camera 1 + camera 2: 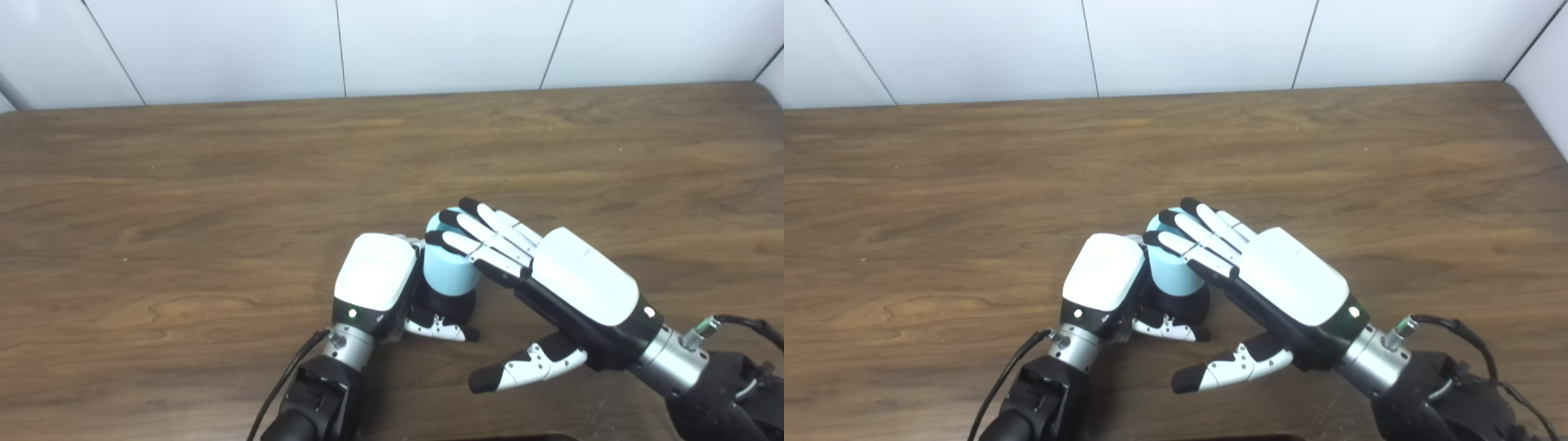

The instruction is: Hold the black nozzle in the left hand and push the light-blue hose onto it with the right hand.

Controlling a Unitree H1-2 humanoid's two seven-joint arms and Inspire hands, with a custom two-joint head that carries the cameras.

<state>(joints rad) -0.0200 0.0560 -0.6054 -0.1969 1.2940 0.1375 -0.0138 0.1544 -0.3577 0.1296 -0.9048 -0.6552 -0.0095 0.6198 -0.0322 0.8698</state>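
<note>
Wooden table (184, 184), one light-blue hose (449, 269) on one black nozzle (450, 304), left hand (376, 278) gripping nozzle, right hand (551, 275) flat, empty.

Matt wood-grain table (184, 184), smooth matt light-blue hose (447, 272), glossy white plastic hand (582, 275) shells

Everything is sitting low in the frame, a little right of centre, on the worktop (184, 184). The nozzle (452, 304) is standing on the worktop with the hose (449, 269) sitting upright on top of it. The left hand (376, 278) is pressing against their left side, its thumb lying in front of the nozzle. The right hand (560, 278) is reaching in from the lower right, its fingers (484, 236) lying across the hose top. A wall (392, 43) is running behind the worktop, along the upper frame.
</note>
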